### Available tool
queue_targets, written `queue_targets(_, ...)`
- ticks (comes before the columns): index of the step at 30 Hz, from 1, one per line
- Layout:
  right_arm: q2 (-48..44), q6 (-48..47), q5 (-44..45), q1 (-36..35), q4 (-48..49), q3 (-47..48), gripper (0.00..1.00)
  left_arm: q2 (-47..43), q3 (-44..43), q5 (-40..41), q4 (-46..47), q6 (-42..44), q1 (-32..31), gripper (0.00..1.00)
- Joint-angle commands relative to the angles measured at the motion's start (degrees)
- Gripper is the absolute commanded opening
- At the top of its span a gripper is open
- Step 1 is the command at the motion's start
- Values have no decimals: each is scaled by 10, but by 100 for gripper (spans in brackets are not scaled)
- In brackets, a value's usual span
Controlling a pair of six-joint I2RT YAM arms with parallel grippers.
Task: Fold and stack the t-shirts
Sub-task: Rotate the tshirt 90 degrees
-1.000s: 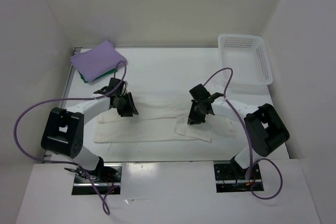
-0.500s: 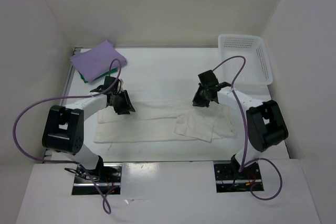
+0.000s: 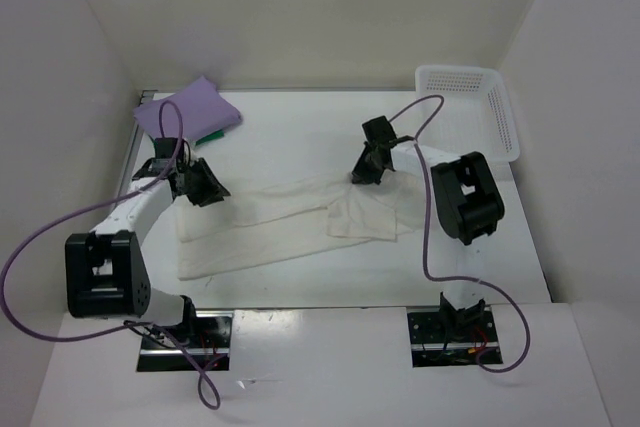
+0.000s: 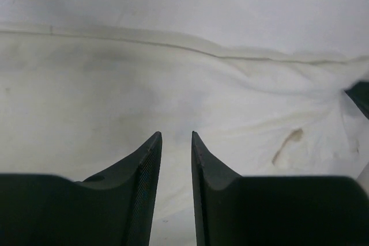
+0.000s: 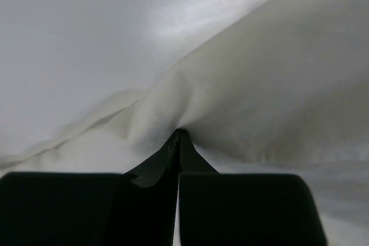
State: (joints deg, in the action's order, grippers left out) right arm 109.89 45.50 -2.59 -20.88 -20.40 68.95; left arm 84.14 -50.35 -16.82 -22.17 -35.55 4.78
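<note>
Mid-fold, the right gripper clamped the cream shirt; the left gripper, jaws narrowly apart, likely needed to pinch next.

- Left arm: rises from its base at 7 o'clock, elbow block low, forearm running toward 1 o'clock.
- Left gripper: turned toward 4 o'clock, fingers a narrow gap apart, nothing between them.
- Right arm: rises from its base at 5 o'clock, elbow block high, forearm reaching toward 10 o'clock.
- Right gripper: pointed toward 7 o'clock, jaws closed, pinching a fold of the cream-white t-shirt.
</note>
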Motion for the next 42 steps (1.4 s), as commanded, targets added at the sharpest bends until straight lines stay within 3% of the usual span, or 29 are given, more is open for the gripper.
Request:
queue_targets(1, 83, 3, -2, -8, 36, 123, 1, -68, -40, -22, -24, 10, -28, 34)
queue_targets(3, 157, 3, -16, -8, 22, 202, 1, -81, -40, -22, -30, 4, -49, 34)
queue_targets(6, 277, 3, -23, -22, -20, 400, 1, -102, -45, -22, -42, 4, -75, 34)
queue_targets(7, 314, -6, -32, -29, -44, 537, 1, -107, -40, -16, -51, 4, -80, 34)
queue_targets(9, 433, -20, -41, -35, -140, 698, 2, -119, -40, 1, -73, 24, -80, 34)
queue_targets(10, 476, -33, -41, -35, -182, 893, 2, -119, -40, 1, -81, 31, -80, 34)
queue_targets(11, 519, -33, -41, -35, -263, 1003, 3, -119, -40, 6, -87, 38, -80, 34)
queue_targets(12, 551, -33, -73, -35, -264, 1109, 3, -119, -40, 6, -95, 45, -80, 35)
queue_targets(13, 506, -26, -92, -35, -240, 1001, 7, -124, -47, 0, -95, 45, -80, 35)
queue_targets(14, 465, -31, -92, -29, -217, 951, 7, -124, -47, -14, -95, 45, -80, 35)
queue_targets(17, 336, -100, -27, -46, -209, 865, 14, -119, -73, -24, -89, 45, -80, 34)
queue_targets(21, 170, -137, -22, -74, -229, 731, 33, -114, -97, -46, -68, 39, -80, 25)
queue_targets(22, 118, -137, -28, -80, -162, 578, 41, -114, -97, -52, -67, 32, -80, 24)
queue_targets(23, 6, -131, -34, -86, -120, 494, 44, -108, -102, -52, -60, 32, -80, 22)
queue_targets(24, -46, -101, -34, -93, -81, 413, 46, -108, -102, -52, -60, 32, -80, 22)
queue_targets(25, -94, -80, -43, -100, -23, 269, 48, -108, -102, -52, -60, 32, -80, 21)
queue_targets(27, -205, -21, -86, -108, 28, 143, 50, -108, -96, -52, -55, 32, -80, 18)
queue_targets(28, -225, -4, -94, -131, 47, 46, 50, -108, -96, -47, -55, 32, -80, 18)
queue_targets(30, -244, 34, -100, -160, 84, -43, 51, -108, -91, -47, -43, 32, -80, 18)
queue_targets(33, -215, 71, -116, -195, 144, -107, 51, -79, -102, -41, -43, 43, -80, 16)
queue_targets(38, -170, 119, -69, -219, 217, -149, 52, -53, -134, -16, -49, 56, -80, 18)
queue_targets(42, -104, 131, -69, -219, 244, -131, 53, -47, -134, -30, -43, 61, -80, 18)
